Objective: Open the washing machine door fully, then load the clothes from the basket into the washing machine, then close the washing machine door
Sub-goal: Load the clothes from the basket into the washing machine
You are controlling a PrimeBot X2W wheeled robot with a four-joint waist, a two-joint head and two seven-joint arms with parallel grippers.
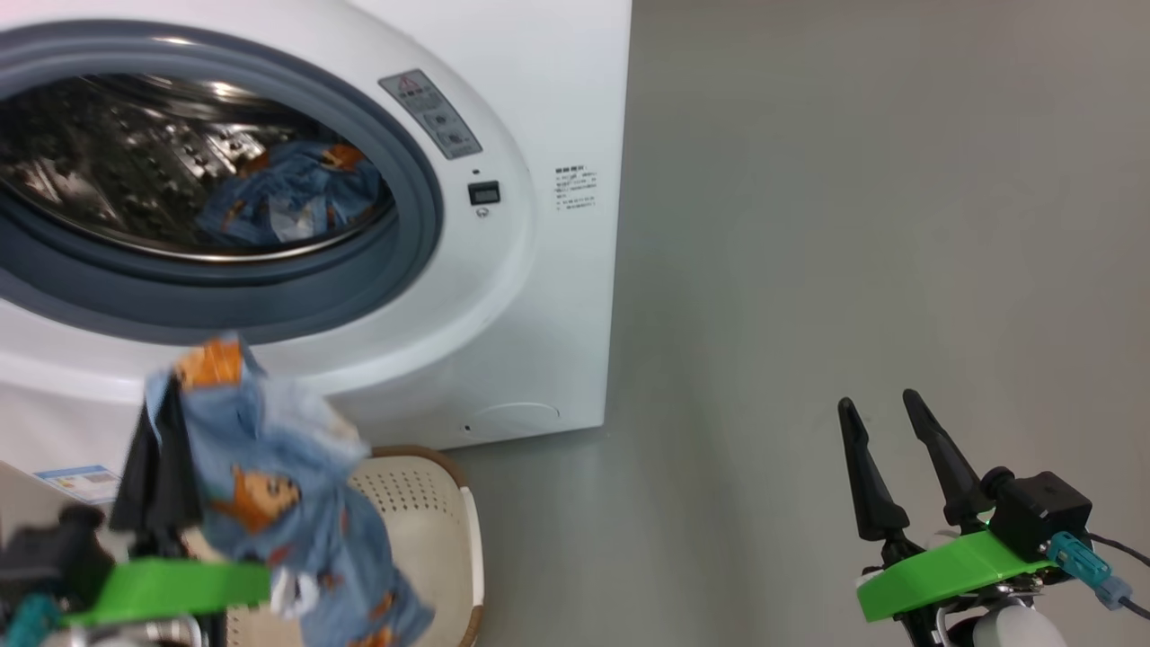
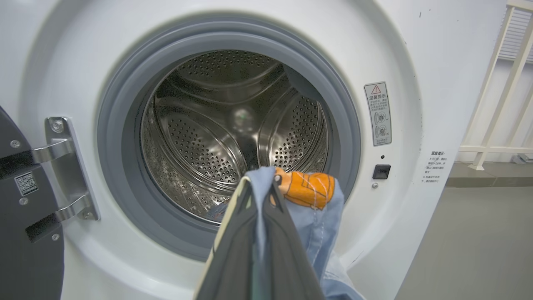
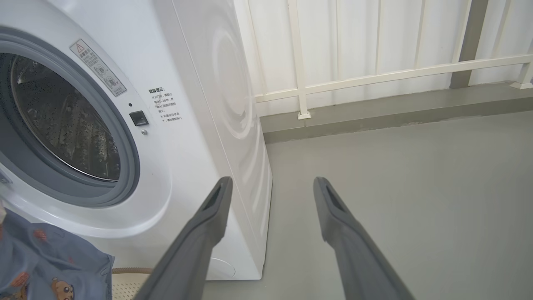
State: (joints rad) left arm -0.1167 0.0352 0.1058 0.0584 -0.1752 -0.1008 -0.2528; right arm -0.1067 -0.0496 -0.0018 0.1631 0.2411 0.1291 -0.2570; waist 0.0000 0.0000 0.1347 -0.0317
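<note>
While the left gripper (image 2: 262, 185) clamps the clothes (image 1: 269, 467) over the basket (image 1: 422, 512), near the washing machine (image 1: 539, 90) mouth, loading is in hand; the right gripper (image 1: 877, 400) idles parted at right. Next move, as judged: carry the garment past the gasket (image 2: 125, 125), then release.

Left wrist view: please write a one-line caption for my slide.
Left gripper holds blue printed garment before the open washing machine drum.

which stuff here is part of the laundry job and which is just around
Job: washing machine, open door, garment held by the left gripper, second garment in the drum, basket.
Just around: white railing, warning sticker.
</note>
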